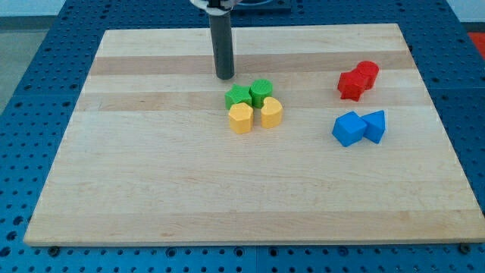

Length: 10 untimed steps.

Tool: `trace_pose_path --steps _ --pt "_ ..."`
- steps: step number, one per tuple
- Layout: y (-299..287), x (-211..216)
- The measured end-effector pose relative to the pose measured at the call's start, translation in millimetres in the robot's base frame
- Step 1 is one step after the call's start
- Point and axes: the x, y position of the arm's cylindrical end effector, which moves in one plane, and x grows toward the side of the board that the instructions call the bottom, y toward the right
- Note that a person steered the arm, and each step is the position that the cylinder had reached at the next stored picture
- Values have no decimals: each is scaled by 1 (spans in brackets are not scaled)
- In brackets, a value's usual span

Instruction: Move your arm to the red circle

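Observation:
My tip [225, 76] rests on the board just above and left of the green blocks, near the view's top centre. The red circle [367, 73] sits at the view's right, touching a red star-like block [351, 86] at its lower left. The tip is far to the left of both red blocks, at about the same height in the view.
A green star [238, 97] and a green round block [261, 91] sit above a yellow hexagon [241, 118] and a yellow heart-like block [271, 112]. A blue cube [348, 128] and a blue triangle [375, 125] lie below the red pair. The wooden board [151, 189] lies on a blue pegboard table.

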Motion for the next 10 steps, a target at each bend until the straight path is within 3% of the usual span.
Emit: trace_pose_path --steps 5,6,10 --pt "257 -20" --pt "280 -15" --pt "270 51"
